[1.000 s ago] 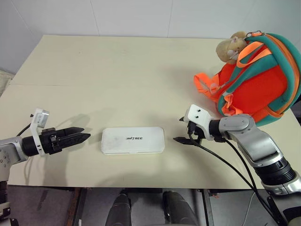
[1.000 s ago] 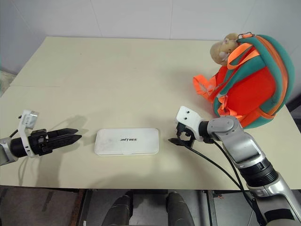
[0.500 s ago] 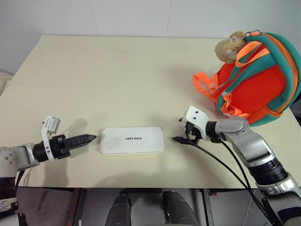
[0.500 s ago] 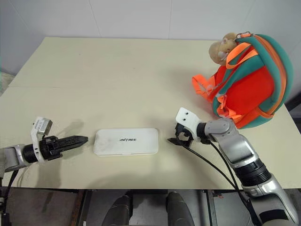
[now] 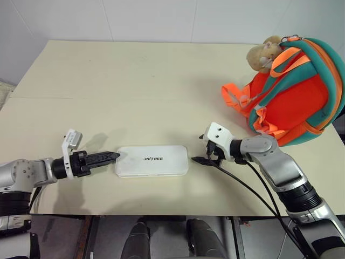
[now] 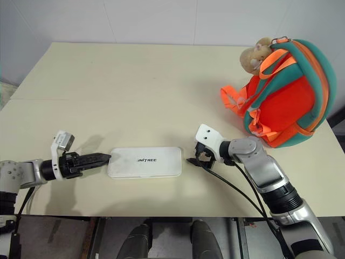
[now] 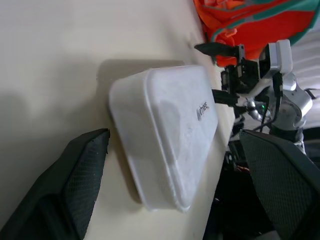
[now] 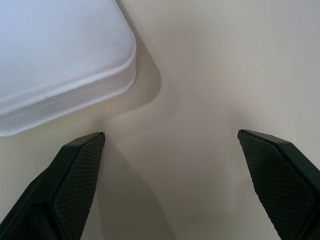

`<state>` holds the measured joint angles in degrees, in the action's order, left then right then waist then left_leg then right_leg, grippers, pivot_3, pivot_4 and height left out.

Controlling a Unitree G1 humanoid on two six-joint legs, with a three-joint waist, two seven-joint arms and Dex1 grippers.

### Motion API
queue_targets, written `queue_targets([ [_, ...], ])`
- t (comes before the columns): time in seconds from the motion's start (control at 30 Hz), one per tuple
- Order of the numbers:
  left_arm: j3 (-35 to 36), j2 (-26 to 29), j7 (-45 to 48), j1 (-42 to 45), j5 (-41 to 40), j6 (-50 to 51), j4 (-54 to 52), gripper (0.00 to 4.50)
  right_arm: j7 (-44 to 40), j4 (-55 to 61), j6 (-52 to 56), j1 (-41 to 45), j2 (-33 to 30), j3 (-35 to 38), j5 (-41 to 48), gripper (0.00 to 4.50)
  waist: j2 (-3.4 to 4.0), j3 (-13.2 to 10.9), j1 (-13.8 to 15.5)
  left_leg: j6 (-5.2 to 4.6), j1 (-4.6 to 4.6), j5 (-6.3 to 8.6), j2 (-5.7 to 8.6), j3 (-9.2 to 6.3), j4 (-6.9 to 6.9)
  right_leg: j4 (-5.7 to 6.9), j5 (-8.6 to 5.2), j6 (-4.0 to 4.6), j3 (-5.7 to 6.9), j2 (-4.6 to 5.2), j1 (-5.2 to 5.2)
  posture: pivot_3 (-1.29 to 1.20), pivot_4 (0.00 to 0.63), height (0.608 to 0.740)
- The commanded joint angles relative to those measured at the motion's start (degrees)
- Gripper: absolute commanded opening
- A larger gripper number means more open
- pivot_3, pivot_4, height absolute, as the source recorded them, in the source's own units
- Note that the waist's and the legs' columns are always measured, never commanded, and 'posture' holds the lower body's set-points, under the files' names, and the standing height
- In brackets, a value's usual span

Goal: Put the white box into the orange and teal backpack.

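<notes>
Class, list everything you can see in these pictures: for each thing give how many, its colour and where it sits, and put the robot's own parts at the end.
Table: one, cream, under everything.
Box: one, glossy white with small dark lettering, lying flat near the table's front edge, between the two hands.
Backpack: one, orange with teal trim, at the table's right rear, orange straps trailing toward the middle.
Plush toy: one, tan, attached at the backpack's top.
Wall: white, behind the table.
Left hand: one, black fingers, open, at the box's left end.
Right hand: one, black fingers, open, just off the box's right end.
</notes>
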<state>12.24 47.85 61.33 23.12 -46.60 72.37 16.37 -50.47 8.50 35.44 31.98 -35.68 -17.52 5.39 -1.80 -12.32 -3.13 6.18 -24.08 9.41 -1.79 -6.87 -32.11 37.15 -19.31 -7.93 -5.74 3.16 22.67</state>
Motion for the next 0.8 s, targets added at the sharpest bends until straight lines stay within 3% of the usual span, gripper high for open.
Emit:
queue_targets([
  [0.03, -1.03, -0.22, 1.02, 1.39, -0.55, 1.1, -0.89, 4.44, -0.13, 0.09, -1.53, 0.9, 0.46, 0.07, -0.55, 4.5, 0.0, 0.0, 0.01, 0.0, 0.0, 0.0, 0.0, 0.0, 0.0, 0.01, 0.0, 0.0, 0.0, 0.0, 0.0, 0.0, 0.15, 0.74],
  [0.4, -1.94, -1.56, 0.72, 1.66, -1.29, 2.38, -2.6, 4.44, -0.11, 0.2, -2.19, 1.11, 1.81, -0.15, -1.2, 4.5, 0.0, 0.0, 0.04, 0.0, 0.0, 0.0, 0.0, 0.0, -0.01, 0.01, 0.01, -0.02, 0.0, 0.0, 0.0, 0.0, 0.15, 0.74],
  [0.8, 1.69, -4.99, -3.4, 0.98, -2.6, 2.56, -6.48, 4.44, -0.37, 0.39, -2.45, 0.99, 2.56, -0.4, -1.56, 4.5, 0.0, 0.0, 0.0, 0.0, 0.0, 0.0, 0.0, -0.01, -0.01, 0.01, 0.01, -0.02, 0.0, 0.0, 0.0, 0.0, 0.15, 0.74],
])
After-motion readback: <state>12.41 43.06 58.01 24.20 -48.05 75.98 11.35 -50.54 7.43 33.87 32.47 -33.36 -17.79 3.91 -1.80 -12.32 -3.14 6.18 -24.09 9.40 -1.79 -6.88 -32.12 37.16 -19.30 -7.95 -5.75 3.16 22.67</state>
